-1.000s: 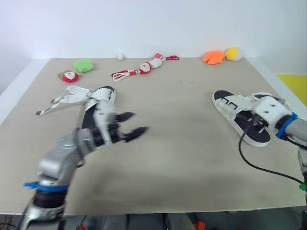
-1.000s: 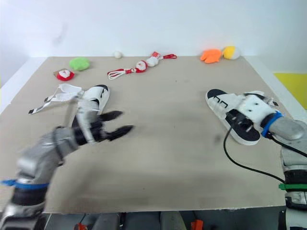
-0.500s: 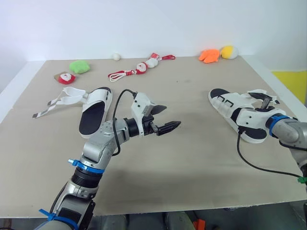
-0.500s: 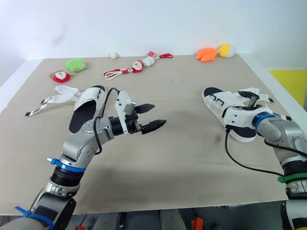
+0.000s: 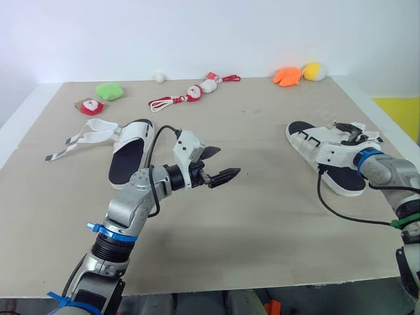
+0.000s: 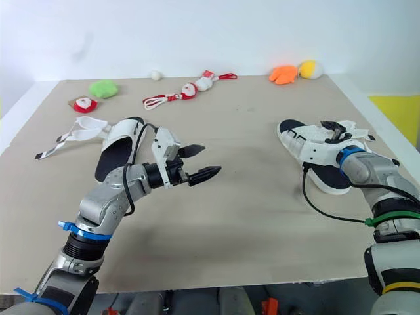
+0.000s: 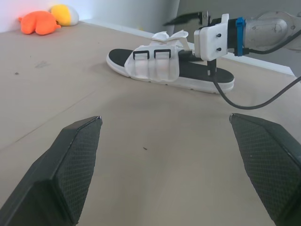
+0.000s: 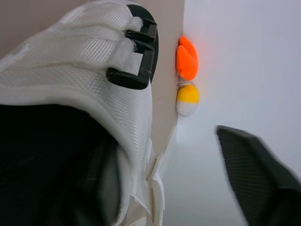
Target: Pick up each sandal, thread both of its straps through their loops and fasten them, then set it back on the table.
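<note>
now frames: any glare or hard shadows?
Left eye view: even light on the table, no hard shadow under the left tool. Left wrist view: right sandal evenly lit, soft shadow at its sole. Right wrist view: bright wall behind the yellow plush, no glare on the sandal.

Bright, even light throughout, with only soft, faint shadows.

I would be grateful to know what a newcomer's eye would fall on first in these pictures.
Two white sandals with black soles stand out: the left sandal lies with its straps splayed loose, while the right gripper reaches over the right sandal. The left gripper hovers open above the middle of the table, holding nothing.
</note>
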